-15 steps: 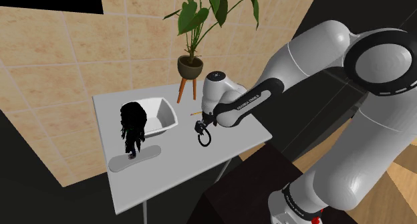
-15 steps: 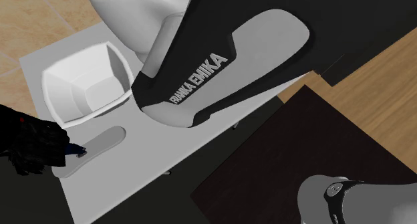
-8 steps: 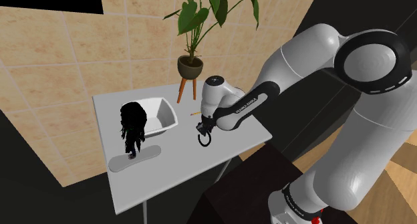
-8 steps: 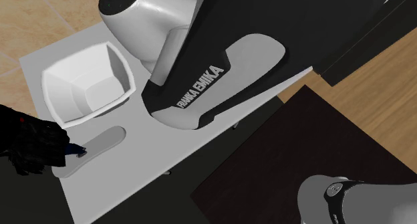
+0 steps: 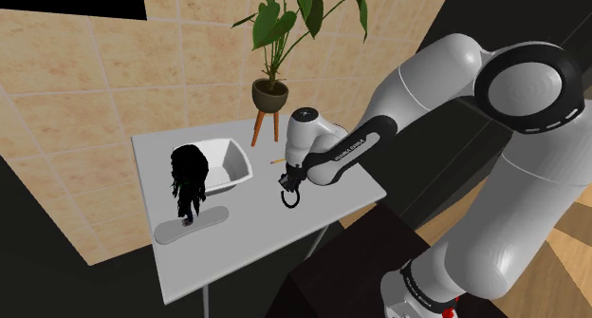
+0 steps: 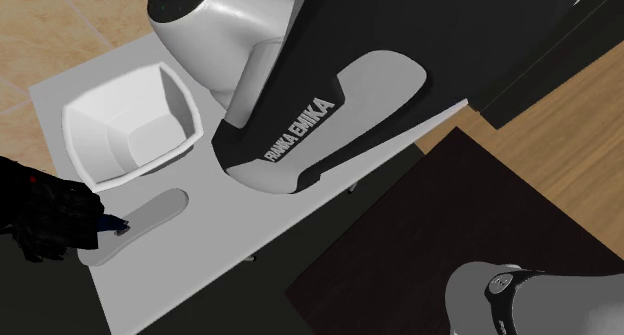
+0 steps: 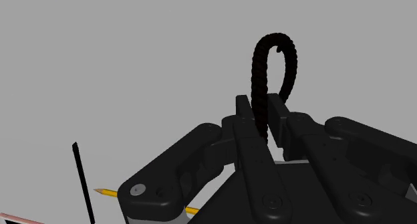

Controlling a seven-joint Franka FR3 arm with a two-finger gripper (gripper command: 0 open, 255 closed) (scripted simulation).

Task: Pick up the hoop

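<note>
Presently on record, one item per line.

- Gripper point(image 7: 266, 122): all black, its fingers point(image 7: 248, 132) clenched on the hoop, one on each side of the loop's lower strand. In the shoulder view the gripper point(image 5: 284, 182) points down over the near right part of the table point(image 5: 247, 235).
- Hoop point(image 7: 259, 75): black, with a rope-like twisted surface, standing up from between the fingers. In the shoulder view the hoop point(image 5: 284, 201) hangs at the gripper's tip, close over the table; whether it touches the top cannot be told.
- Bowl point(image 5: 226, 162): white, square-sided, towards the table's far side.
- Figure point(image 5: 189, 179): black, upright, just beside the bowl, standing on a grey oval slab point(image 5: 213, 215).
- Pencil point(image 5: 276, 160): yellow, lying on the table beyond the gripper.
- Plant point(image 5: 280, 27): large green leaves, in a pot on a wooden stand behind the table, against a tan tiled wall.
- Arm link point(image 6: 300, 133): white and black, lettered FRANKA EMIKA, above the table in the second exterior view.
</note>
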